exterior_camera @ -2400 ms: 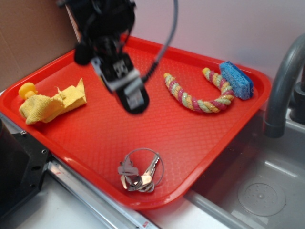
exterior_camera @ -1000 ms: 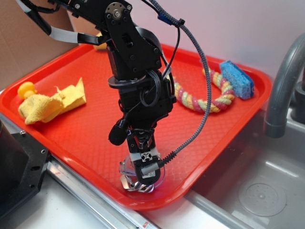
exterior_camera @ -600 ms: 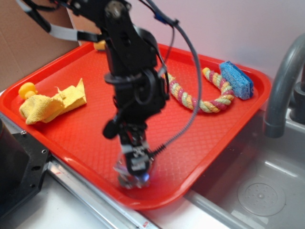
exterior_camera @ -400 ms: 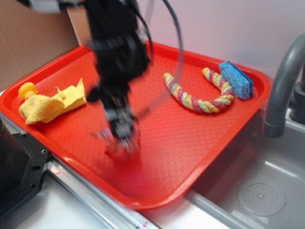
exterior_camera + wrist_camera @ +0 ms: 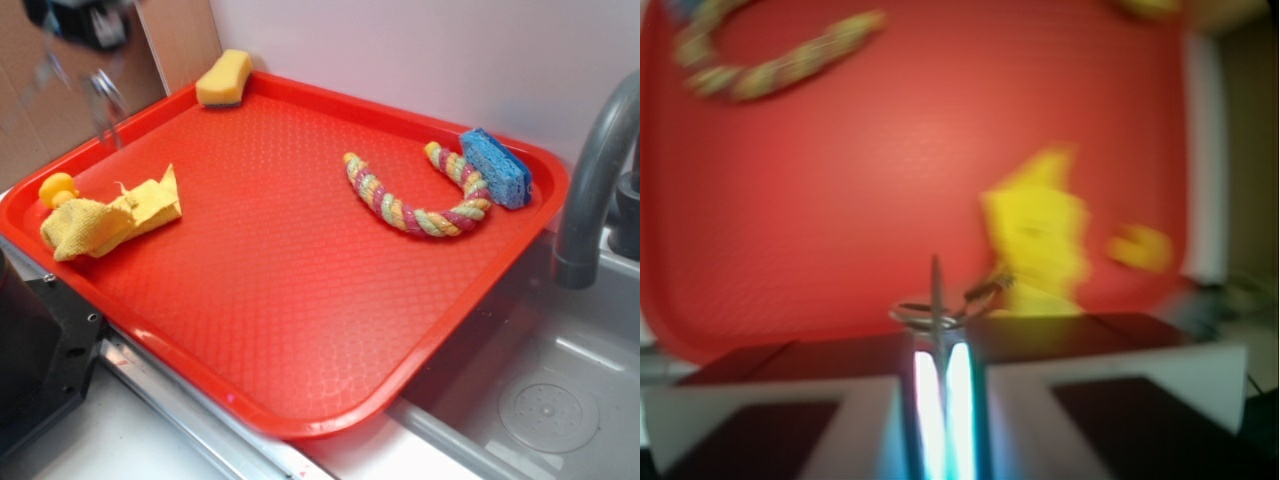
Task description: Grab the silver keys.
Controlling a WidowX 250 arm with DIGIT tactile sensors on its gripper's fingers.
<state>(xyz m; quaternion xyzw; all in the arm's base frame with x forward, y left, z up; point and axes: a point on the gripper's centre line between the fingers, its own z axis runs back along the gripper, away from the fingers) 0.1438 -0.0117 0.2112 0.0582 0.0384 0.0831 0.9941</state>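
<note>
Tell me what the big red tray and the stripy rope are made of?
The red tray looks like hard plastic: it is a bit shiny, with a bumpy pattern pressed all over and a smooth raised rim. The stripy rope looks like soft twisted cotton cord, dull and fuzzy, in pink, yellow and green strands, though I cannot be sure of the fibre.

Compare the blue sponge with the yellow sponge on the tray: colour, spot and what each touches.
Colour: the blue sponge is bright blue; the yellow sponge is yellow-orange.
Spot: the blue sponge sits at the red tray's far right corner, near the faucet; the yellow sponge sits at the far left corner.
Contact: the blue sponge lies against one end of the rope toy; the yellow sponge touches no other item.
Both are small blocks lying by the tray's rim.
</note>
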